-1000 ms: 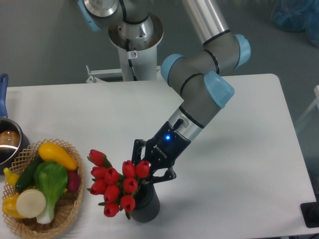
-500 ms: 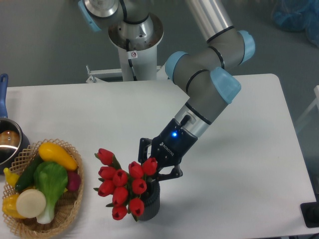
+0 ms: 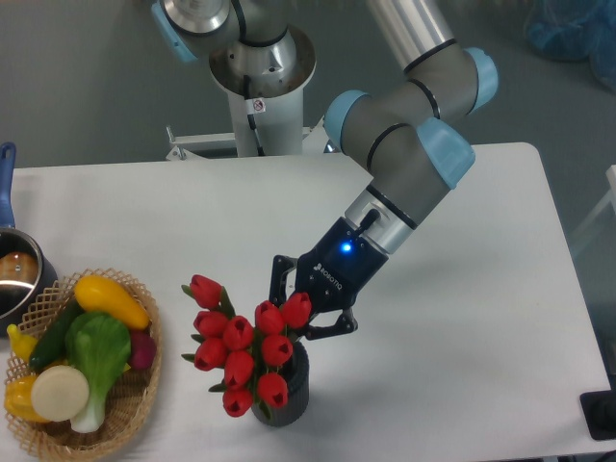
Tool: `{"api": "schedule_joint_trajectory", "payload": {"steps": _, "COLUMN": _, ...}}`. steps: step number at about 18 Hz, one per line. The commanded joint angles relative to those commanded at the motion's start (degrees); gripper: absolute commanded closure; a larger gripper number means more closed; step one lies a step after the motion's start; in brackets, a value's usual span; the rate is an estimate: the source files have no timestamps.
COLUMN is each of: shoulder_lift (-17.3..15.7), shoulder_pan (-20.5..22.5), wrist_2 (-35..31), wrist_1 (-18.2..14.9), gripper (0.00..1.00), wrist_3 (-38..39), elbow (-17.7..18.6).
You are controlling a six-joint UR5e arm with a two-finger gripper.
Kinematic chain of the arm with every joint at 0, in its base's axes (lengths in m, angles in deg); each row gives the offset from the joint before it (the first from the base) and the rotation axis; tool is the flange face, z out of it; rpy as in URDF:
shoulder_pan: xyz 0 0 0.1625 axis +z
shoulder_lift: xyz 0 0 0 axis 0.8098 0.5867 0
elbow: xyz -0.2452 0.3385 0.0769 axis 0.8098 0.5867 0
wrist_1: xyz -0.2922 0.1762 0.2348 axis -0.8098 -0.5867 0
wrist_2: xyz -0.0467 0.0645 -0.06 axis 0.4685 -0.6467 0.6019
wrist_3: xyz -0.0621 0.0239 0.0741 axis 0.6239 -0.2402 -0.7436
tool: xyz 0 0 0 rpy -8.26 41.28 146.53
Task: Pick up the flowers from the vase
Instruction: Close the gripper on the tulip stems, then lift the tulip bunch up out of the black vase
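1. Gripper (image 3: 300, 318) sat at the end of the arm, reaching down from the upper right to the top of the vase (image 3: 285, 397), its two dark fingers closed in around the stems of the flowers (image 3: 241, 345) just above the rim. It appeared to be pinching the bunch, though the red buds hid the actual contact, so the firmness of the hold could not be told.

2. On progress, my judgement was that the grasp was made and the lift was underway or about to be: the flowers were leaning out to the left of the vase, but their lower stems seemed to be inside its mouth. What was left was to draw the bunch fully clear of the vase.

3. The flowers were a tight cluster of red tulip buds with green leaves and stems, spreading wider than the vase and overhanging its left side. One bud stood apart at the upper left; two sat right against the gripper fingers. They looked stiff and artificial, and would likely come out as one bundle.

4. The vase was small, dark and cylindrical, standing upright near the front edge of the white table (image 3: 462, 241). It looked light, so it might be dragged or tipped as the stems came out.

5. A wicker basket (image 3: 135, 404) of toy vegetables stood well apart at the left, with a steel pot (image 3: 14, 279) behind it at the table's left edge.
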Motion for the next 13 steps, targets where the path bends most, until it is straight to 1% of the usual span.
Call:
{"api": "schedule_joint_trajectory", "payload": {"steps": 2, "shoulder_lift": -0.4, "shoulder_pan": 0.1, "wrist_2": 0.3, "wrist_1": 0.0, "gripper": 0.83, "wrist_3": 2.2, "elbow": -0.5}}
{"api": "schedule_joint_trajectory", "payload": {"steps": 7, "shoulder_lift": -0.6, "shoulder_pan": 1.0, "wrist_2": 1.2, "wrist_1": 0.0, "gripper": 0.83, "wrist_3": 3.3, "elbow": -0.7}}
{"api": "schedule_joint_trajectory", "payload": {"steps": 9, "shoulder_lift": -1.5, "shoulder_pan": 1.4, "wrist_2": 3.2, "wrist_1": 0.0, "gripper": 0.83, "wrist_3": 3.7, "elbow": -0.9}}
{"api": "schedule_joint_trajectory", "payload": {"steps": 10, "shoulder_lift": -1.9, "shoulder_pan": 2.3, "wrist_2": 4.3, "wrist_1": 0.0, "gripper": 0.83, "wrist_3": 4.3, "elbow": -1.1}}
{"api": "schedule_joint_trajectory", "payload": {"steps": 13, "shoulder_lift": -2.1, "shoulder_pan": 3.1, "wrist_2": 6.7, "wrist_1": 0.0, "gripper": 0.83, "wrist_3": 5.9, "elbow": -2.4}}
